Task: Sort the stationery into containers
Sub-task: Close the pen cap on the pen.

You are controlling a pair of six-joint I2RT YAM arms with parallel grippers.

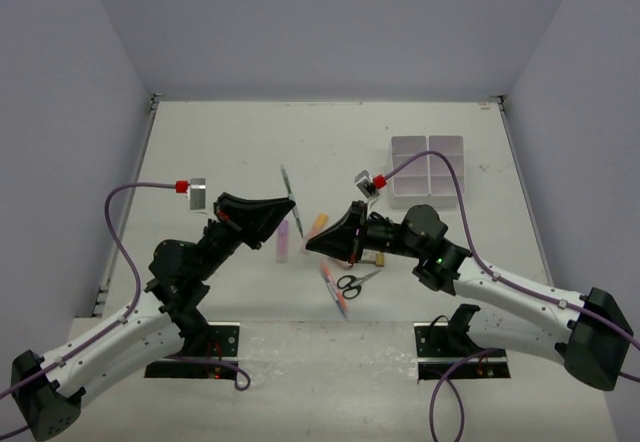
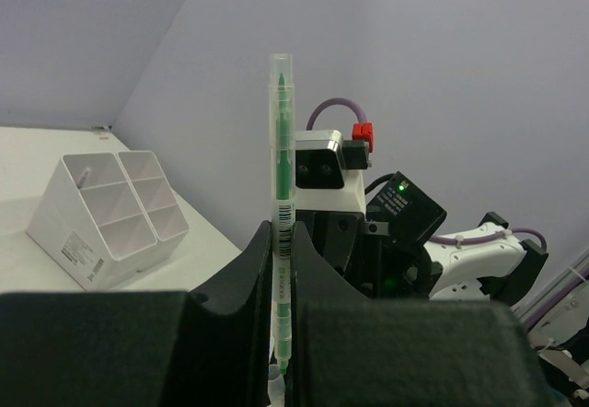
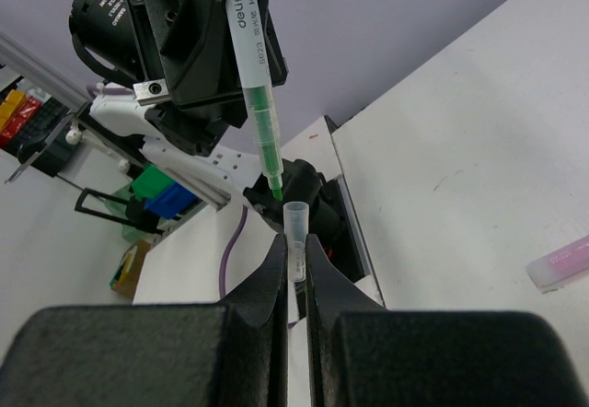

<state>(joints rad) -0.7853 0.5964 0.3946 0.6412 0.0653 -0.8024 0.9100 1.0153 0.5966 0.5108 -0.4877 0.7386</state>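
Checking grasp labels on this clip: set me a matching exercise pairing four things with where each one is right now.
1 green pen
2 clear cap
3 scissors
4 organiser box

A flat on the table, beside the pink pen
B pinched between the right fingers
C standing at the table's far right side
D clamped between the left fingers

Pairs: 1-D, 2-B, 3-A, 4-C
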